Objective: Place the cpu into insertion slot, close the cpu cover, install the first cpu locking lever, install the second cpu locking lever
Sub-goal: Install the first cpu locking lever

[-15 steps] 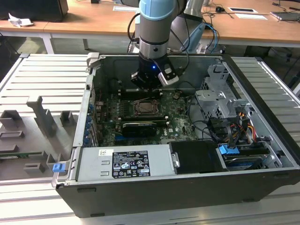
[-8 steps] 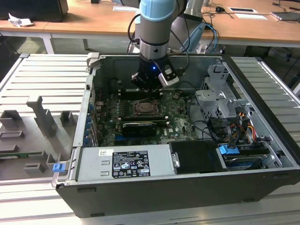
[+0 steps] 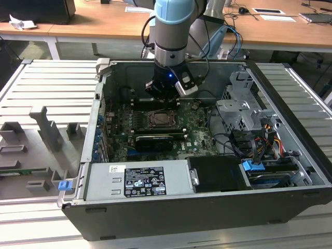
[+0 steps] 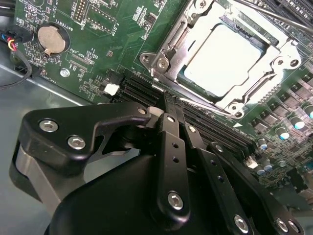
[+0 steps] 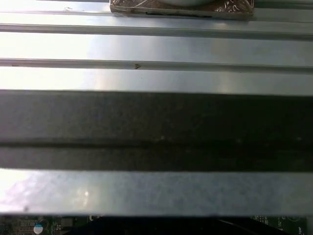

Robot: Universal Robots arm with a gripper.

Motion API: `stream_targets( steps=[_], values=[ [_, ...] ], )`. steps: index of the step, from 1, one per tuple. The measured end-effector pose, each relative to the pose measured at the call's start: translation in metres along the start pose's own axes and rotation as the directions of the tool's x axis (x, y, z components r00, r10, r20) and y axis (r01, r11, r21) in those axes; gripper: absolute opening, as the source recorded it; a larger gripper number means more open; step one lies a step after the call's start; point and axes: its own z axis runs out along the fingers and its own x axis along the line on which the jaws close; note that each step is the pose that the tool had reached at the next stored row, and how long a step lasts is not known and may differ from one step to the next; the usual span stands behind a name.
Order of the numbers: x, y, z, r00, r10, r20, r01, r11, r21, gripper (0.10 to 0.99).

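The cpu lies in the insertion slot on the green board, its silver-grey top showing through the cut-out. The cpu cover is down flat around it. A thin metal lever rod runs along one side of the cover. In the second wrist view my gripper is shut with nothing between its black fingers, its tip just off a corner of the cover, over the dark memory slots. In the exterior view the gripper hangs inside the case just behind the socket.
A long black card sits in front of the socket. The labelled power supply fills the case's front, with a drive cage and cables on the exterior view's right. Grey fixtures stand outside on its left. A coin battery sits on the board.
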Motion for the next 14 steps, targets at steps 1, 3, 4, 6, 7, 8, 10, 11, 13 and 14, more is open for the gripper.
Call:
stream_targets(
  steps=[1,3,4,6,7,8,10,11,13,14],
  values=[
    [0.0,0.0,0.0002,1.0,0.0,0.0,0.0,1.0,0.0,0.11],
    [-0.0001,-0.0001,0.0012,1.0,0.0,-0.0001,0.0,1.0,0.0,0.11],
    [-0.0001,-0.0002,0.0016,1.0,0.0,-0.0001,0.0,1.0,0.0,0.11],
    [-0.0002,-0.0004,0.0032,1.0,0.0,-0.0001,0.0,1.0,0.0,0.11],
    [-0.0002,-0.0005,0.0038,1.0,0.0,-0.0001,0.0,1.0,0.0,0.11],
    [-0.0005,-0.0006,0.0042,1.0,0.0,-0.0002,0.0,1.0,0.0,0.11],
    [-0.0006,-0.0006,0.0049,1.0,0.0,0.0,0.0,1.0,0.0,0.11],
    [-0.0006,-0.0007,0.0053,1.0,0.0,-0.0001,0.0,1.0,0.001,0.11],
    [-0.0007,-0.0008,0.006,1.0,0.0,-0.0002,0.0,1.0,0.002,0.11],
    [-0.0008,-0.0008,0.0062,1.0,0.0,-0.0001,0.0,1.0,0.004,0.11]
  ],
)
